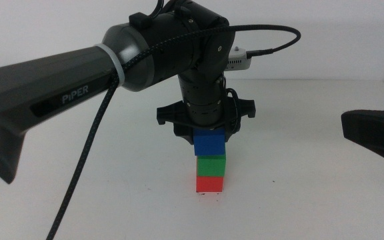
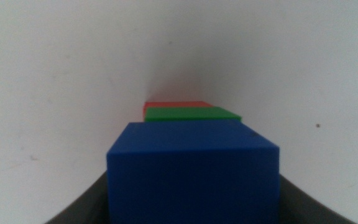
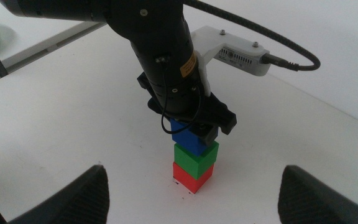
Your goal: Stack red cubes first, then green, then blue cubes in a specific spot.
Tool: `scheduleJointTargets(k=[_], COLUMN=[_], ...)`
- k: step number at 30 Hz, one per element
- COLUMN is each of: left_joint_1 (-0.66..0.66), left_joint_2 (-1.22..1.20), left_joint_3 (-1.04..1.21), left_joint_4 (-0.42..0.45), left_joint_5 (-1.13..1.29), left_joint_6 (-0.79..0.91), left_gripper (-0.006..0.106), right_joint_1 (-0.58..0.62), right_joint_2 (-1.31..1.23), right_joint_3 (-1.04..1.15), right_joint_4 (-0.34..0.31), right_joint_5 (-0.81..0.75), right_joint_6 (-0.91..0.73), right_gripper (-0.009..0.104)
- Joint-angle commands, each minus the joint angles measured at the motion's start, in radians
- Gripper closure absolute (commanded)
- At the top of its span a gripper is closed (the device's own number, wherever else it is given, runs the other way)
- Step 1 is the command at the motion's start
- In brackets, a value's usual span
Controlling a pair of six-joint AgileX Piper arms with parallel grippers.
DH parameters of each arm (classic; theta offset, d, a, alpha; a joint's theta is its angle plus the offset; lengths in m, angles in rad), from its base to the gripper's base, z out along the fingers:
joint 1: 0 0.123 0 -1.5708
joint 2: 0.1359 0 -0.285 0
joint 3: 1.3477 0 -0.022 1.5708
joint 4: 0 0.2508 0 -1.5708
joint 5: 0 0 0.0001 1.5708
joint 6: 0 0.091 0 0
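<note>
While the right gripper (image 3: 191,186) waits with jaws wide apart at the frame's right edge, the left gripper (image 1: 209,137) at center clamps the blue cube (image 1: 210,143) squarely atop the green cube (image 1: 211,165) and red cube (image 1: 210,183), straight below.

We see three cubes stacked on the table (image 1: 299,200): the bottom cube (image 1: 210,184), the middle cube (image 1: 211,165) on it, the top cube (image 1: 209,142) above, under the left gripper (image 1: 206,128).
</note>
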State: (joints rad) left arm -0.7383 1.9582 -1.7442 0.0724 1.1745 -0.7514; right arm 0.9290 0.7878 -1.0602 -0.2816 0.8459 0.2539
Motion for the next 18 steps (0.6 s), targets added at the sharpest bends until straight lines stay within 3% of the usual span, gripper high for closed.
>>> scheduleJointTargets(k=[1, 18], left_joint_1=[0.001, -0.001], left_joint_2=[-0.009, 0.028], left_joint_3=[0.0, 0.0], left_joint_4=[0.0, -0.025], left_joint_5=[-0.019, -0.028], left_joint_6=[0.004, 0.013], left_gripper=[0.102, 0.102], right_joint_1=[-0.002, -0.002], right_joint_2=[-0.004, -0.004], right_joint_3=[0.004, 0.004], right_joint_4=[-0.003, -0.003], right_joint_5=[-0.008, -0.008], right_joint_6=[-0.007, -0.007], right_gripper=[0.002, 0.002])
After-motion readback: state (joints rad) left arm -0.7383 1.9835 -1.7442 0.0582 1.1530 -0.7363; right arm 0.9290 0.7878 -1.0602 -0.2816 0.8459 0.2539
